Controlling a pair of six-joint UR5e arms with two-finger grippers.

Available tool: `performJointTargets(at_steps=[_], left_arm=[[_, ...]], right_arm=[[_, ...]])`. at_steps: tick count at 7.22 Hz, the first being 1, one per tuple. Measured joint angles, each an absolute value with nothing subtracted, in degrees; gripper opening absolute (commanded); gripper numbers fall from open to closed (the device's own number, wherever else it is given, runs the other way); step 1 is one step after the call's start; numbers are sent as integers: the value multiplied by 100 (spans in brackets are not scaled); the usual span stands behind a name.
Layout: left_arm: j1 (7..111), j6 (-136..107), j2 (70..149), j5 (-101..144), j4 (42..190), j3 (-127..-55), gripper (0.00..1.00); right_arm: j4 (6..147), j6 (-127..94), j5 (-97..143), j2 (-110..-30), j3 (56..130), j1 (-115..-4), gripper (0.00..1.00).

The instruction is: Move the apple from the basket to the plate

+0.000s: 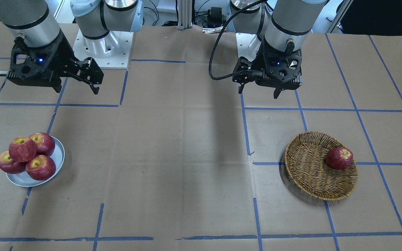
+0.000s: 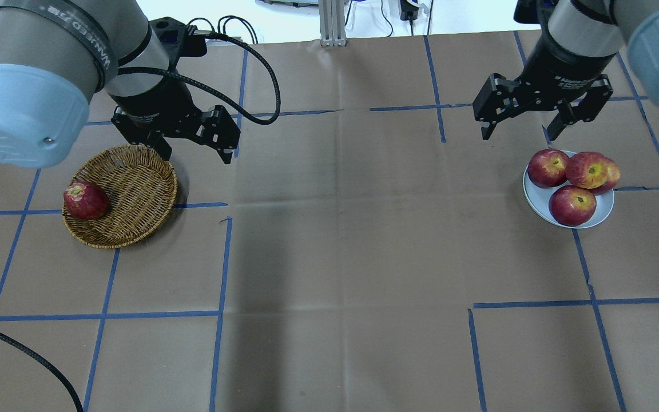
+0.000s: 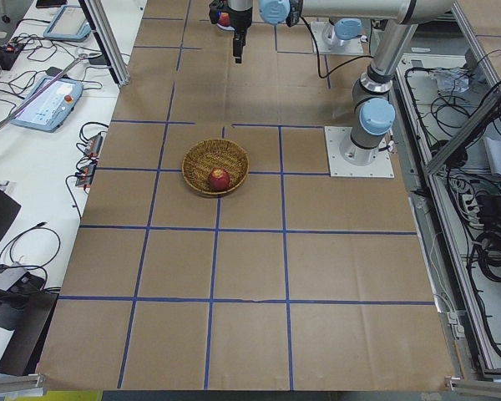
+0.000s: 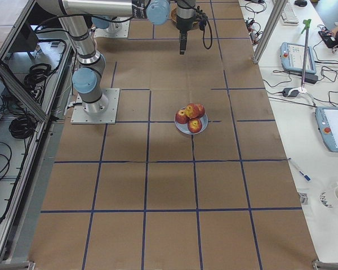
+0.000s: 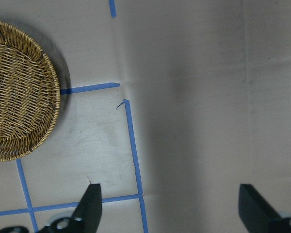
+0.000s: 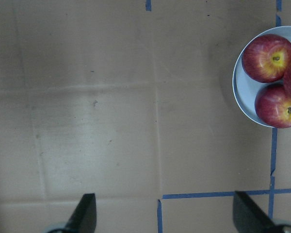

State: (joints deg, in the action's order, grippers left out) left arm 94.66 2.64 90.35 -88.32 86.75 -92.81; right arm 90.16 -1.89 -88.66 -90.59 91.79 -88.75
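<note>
The pinkish-red streaked apple point(image 1: 22, 149) lies on top of three glossy dark-red apples on the silvery plate point(image 1: 60, 157); it also shows in the overhead view point(image 2: 587, 170). The wicker basket point(image 2: 135, 189) holds one darker deep-red apple point(image 2: 85, 200) at its rim. My left gripper point(image 2: 197, 150) is open and empty, above the table just behind the basket's inner edge. My right gripper point(image 2: 518, 134) is open and empty, above the table behind the plate point(image 2: 535, 197). The left wrist view shows part of the basket point(image 5: 19, 97); the right wrist view shows part of the plate point(image 6: 242, 92).
Brown paper with a blue tape grid point(image 2: 221, 257) covers the table. A black cable point(image 2: 261, 74) loops from the left wrist. The arm bases point(image 1: 99, 45) stand at the robot's edge. Bare paper lies between basket and plate.
</note>
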Motion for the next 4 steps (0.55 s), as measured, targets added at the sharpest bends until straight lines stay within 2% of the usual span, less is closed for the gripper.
performJointTargets(at_steps=[4], left_arm=[[9466, 264, 9020, -8833, 8681, -9309, 99]], right_arm=[[9010, -322, -9070, -9058, 9193, -9032, 100]])
